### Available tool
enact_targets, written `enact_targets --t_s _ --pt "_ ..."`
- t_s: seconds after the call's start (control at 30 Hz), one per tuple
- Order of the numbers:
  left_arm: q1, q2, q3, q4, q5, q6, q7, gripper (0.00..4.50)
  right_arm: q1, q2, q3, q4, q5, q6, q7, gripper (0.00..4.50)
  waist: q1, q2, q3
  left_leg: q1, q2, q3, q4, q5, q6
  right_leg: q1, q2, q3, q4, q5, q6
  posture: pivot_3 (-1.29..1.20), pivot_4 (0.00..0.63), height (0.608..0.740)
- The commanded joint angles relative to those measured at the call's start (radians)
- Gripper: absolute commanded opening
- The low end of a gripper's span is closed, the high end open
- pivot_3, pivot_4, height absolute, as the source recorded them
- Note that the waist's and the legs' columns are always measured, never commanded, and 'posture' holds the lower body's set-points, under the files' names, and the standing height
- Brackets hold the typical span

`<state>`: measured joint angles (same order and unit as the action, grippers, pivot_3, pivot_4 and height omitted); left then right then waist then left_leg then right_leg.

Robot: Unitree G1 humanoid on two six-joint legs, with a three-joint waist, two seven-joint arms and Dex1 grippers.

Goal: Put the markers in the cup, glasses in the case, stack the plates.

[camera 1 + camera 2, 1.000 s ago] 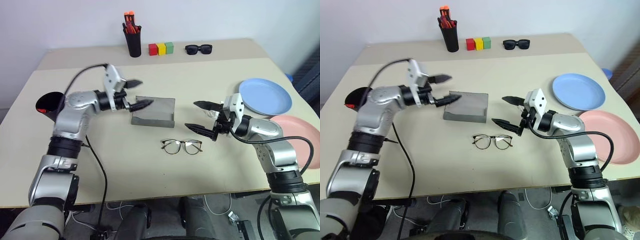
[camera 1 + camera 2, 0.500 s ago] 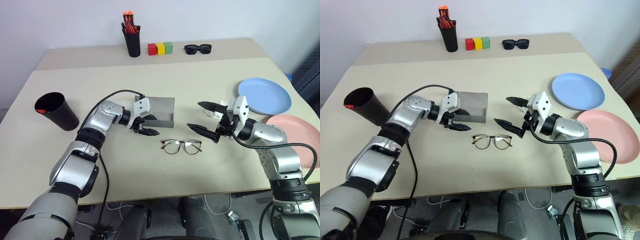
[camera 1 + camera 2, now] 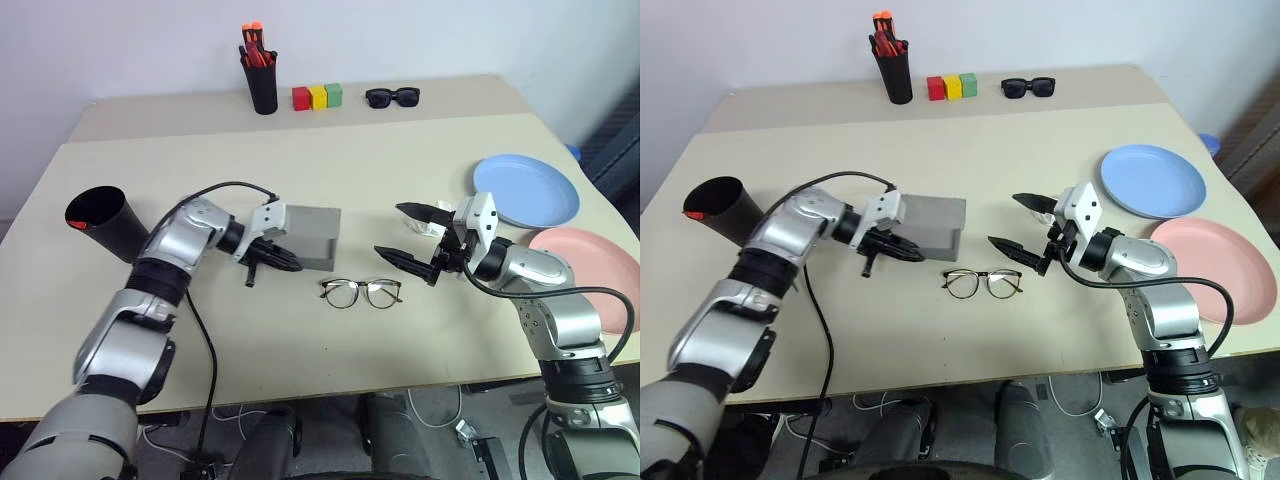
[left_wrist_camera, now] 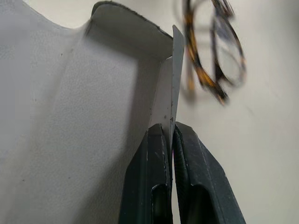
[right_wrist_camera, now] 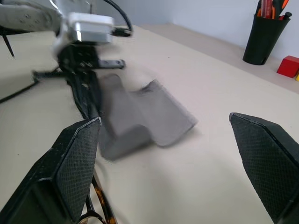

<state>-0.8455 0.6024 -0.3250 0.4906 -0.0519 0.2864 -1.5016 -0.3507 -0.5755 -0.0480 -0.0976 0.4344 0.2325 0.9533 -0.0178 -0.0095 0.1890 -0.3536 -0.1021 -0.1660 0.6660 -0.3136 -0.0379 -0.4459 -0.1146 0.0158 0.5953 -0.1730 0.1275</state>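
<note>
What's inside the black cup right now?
Inside the cup, one red marker tip shows at the rim. The wall hides the rest of the inside, so a second marker can't be confirmed.

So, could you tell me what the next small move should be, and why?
Probably the right pincer, open and hovering beside the glasses, should drop onto them, since the left pincer is shut on the case wall, steadying it.

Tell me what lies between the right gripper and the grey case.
Bare tabletop, seen in both eye views. The right gripper is open; the glasses lie nearer, below that line, beside the case.
</note>
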Motion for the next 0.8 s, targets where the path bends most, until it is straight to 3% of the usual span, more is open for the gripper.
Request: enact_targets --t_s 0.03,0.33,0.43,0.63,0.8 --pt "0.063 0.055 0.039 -0.198 -0.054 0.126 -0.013 0.04 -0.007 0.001 -0.005 -0.027 0.004 -0.019 0.006 4.50 0.001 0.000 0.000 0.000 0.000 0.000 0.000 0.000 0.000 0.000 0.000 0.000 0.000 0.000 0.000 0.00 0.150 0.740" --pt "0.286 0.100 0.033 -0.451 -0.060 0.200 0.099 0.04 -0.016 0.005 0.001 -0.020 0.006 -0.016 0.012 4.50 0.006 0.000 0.000 0.000 0.000 -0.001 0.000 0.000 0.000 0.001 0.000 0.000 0.000 0.000 0.000 0.00 0.150 0.740" --pt "0.304 0.083 0.046 -0.478 -0.082 0.219 0.135 0.97 -0.018 0.001 0.002 -0.017 0.005 -0.017 0.019 4.50 0.006 0.001 0.000 0.001 0.000 -0.001 0.000 0.000 0.000 0.001 0.000 0.000 0.000 0.000 0.000 0.00 0.150 0.740" --pt "0.314 0.074 0.076 -0.536 -0.106 0.231 0.206 3.93 -0.011 -0.024 0.018 -0.033 -0.016 -0.021 0.048 4.50 0.006 0.000 0.000 0.001 0.000 -0.001 0.000 0.000 0.000 0.001 0.000 0.000 0.000 0.000 0.000 0.00 0.150 0.740" --pt "0.303 0.092 0.168 -0.622 -0.219 0.299 0.218 3.93 0.010 -0.118 0.093 -0.097 -0.109 0.011 0.083 4.50 0.005 0.001 0.000 0.001 0.000 0.000 0.000 0.000 0.000 0.001 0.000 0.000 0.000 0.000 0.000 0.00 0.150 0.740"
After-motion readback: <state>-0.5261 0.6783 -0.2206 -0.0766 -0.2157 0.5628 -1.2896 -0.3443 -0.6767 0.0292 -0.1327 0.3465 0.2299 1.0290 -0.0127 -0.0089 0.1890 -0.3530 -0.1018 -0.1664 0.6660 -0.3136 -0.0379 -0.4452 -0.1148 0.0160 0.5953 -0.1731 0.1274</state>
